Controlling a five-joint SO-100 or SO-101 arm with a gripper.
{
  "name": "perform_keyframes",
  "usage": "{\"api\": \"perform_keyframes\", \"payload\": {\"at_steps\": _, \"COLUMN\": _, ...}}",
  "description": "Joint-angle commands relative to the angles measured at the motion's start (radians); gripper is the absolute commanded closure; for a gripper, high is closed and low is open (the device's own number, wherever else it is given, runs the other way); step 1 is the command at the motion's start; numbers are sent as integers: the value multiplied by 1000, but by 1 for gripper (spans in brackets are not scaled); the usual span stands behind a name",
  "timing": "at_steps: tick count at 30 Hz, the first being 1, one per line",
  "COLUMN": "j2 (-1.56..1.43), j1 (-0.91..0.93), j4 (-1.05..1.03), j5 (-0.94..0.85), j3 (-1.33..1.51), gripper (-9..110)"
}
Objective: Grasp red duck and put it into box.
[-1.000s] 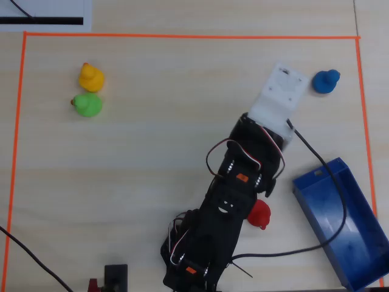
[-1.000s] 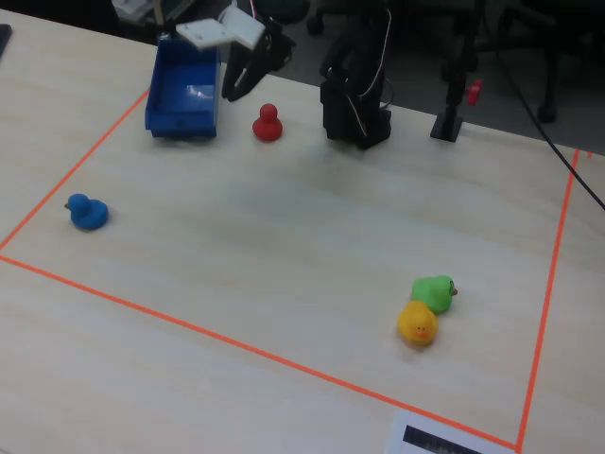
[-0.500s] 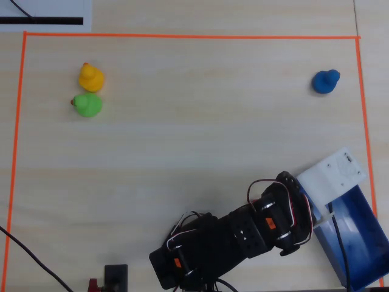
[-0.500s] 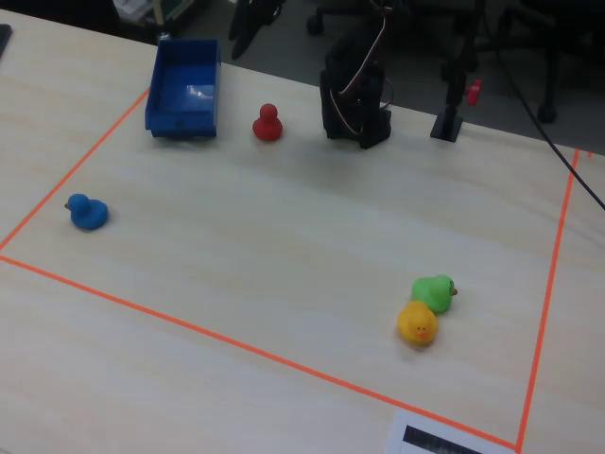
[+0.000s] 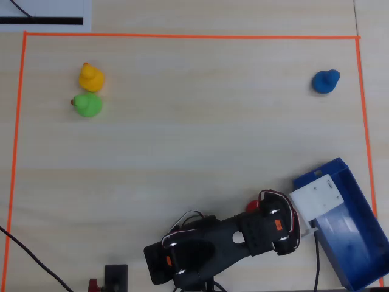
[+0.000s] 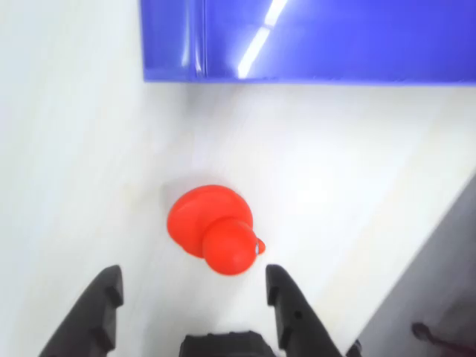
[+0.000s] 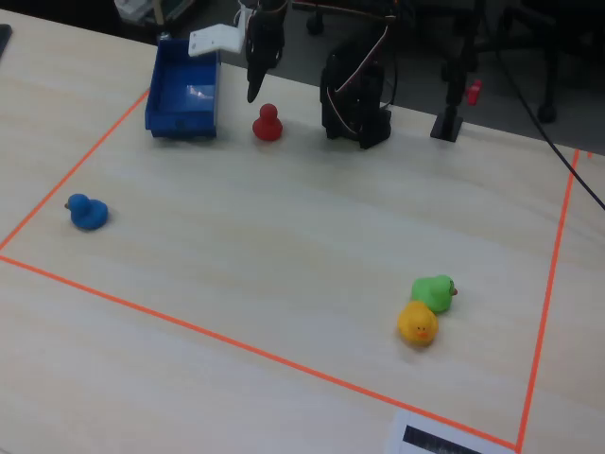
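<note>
Black fingers [image 6: 93,316] of the open gripper [image 6: 195,301] stood either side of the red duck [image 6: 213,229], which sat on the table just beside the box [image 6: 312,41], still too high for closing.

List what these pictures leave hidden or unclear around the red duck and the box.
- Overhead view: the red duck is mostly covered by the arm.
- Wrist view: the box is cut off by the top edge, its inside unseen.
- Fixed view: the gripper is too small and dark to judge its opening.
</note>
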State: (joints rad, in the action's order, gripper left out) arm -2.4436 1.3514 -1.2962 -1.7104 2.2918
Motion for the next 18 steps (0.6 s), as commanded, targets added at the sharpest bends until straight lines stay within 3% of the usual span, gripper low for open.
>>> {"api": "perform_keyframes", "payload": {"at_steps": 1, "j2": -18, "j1": 18, "j4": 54, "j5": -8, "j3": 58, "gripper": 75}}
{"api": "perform_keyframes", "payload": {"at_steps": 18, "j2": -58, "j1": 115, "j4": 249, "j5": -89, "j3": 311, "gripper": 75}}
